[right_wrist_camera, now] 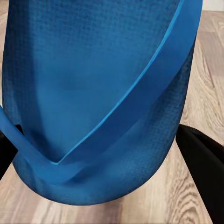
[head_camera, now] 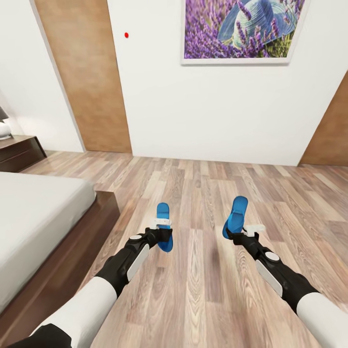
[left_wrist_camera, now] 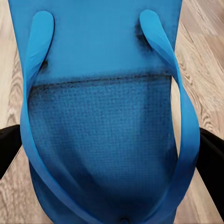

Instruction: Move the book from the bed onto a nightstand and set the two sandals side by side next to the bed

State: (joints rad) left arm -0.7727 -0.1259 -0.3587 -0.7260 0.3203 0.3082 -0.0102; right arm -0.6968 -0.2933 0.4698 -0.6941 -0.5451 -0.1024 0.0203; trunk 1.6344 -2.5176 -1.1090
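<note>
You have a bright blue flat-soled flip-flop sandal in each hand. Your left hand (head_camera: pixel 163 234) is clenched on the left blue sandal (head_camera: pixel 164 226), which stands nearly on edge above the brown wood-plank floor (head_camera: pixel 203 290), its length pointing away from you; the hand grips it around the lower half, so most of the sole rises beyond the fingers. In the left wrist view that sandal (left_wrist_camera: pixel 105 116) lies straight along the hand, strap side facing the camera, with the black fingers (left_wrist_camera: pixel 211 163) pressed against both edges of the sole.

Your right hand (head_camera: pixel 237 233) is closed on the right blue sandal (head_camera: pixel 236 215), which tilts up and slightly away from the left sandal, its far tip higher than the hand. In the right wrist view this sandal (right_wrist_camera: pixel 98 98) hangs between the black fingers (right_wrist_camera: pixel 203 163), one strap running diagonally across the sole.

The two sandals are held apart from each other, with bare floor between them. The low dark brown wooden bed (head_camera: pixel 72 241) with its pale grey mattress lies on your left side, its corner near the left sandal. Beyond it, against the white wall, stands the dark brown wooden nightstand (head_camera: pixel 19 150). A purple lavender picture (head_camera: pixel 241 29) hangs on the wall ahead.
</note>
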